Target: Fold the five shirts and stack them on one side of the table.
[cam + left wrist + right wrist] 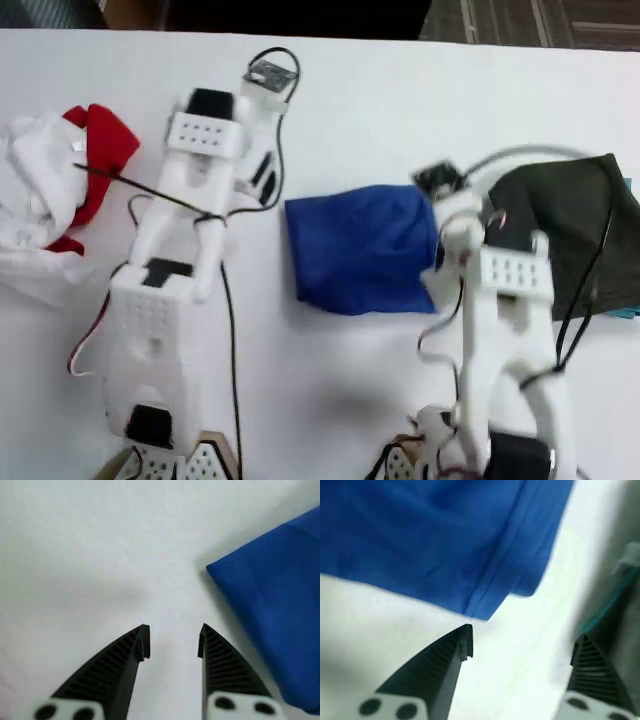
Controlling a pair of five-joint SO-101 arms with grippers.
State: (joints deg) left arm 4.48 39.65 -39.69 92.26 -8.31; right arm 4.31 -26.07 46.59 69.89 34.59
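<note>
Blue shirt (360, 250) lies mid-way across the white desk (420, 110), folded to a soft rectangle, smooth cloth w/ a stitched hem. Left gripper (173, 632), ribbed black fingers approx. half apart, holds nothing, over bare desk just beside the shirt's corner. Right gripper (525, 635) is spread wide, also w/o load, between blue hem and dark shirt (575, 225) at right, teal cloth (625, 312) under it. Crumpled heap of white & red shirts (45, 185) sits far left.
</note>
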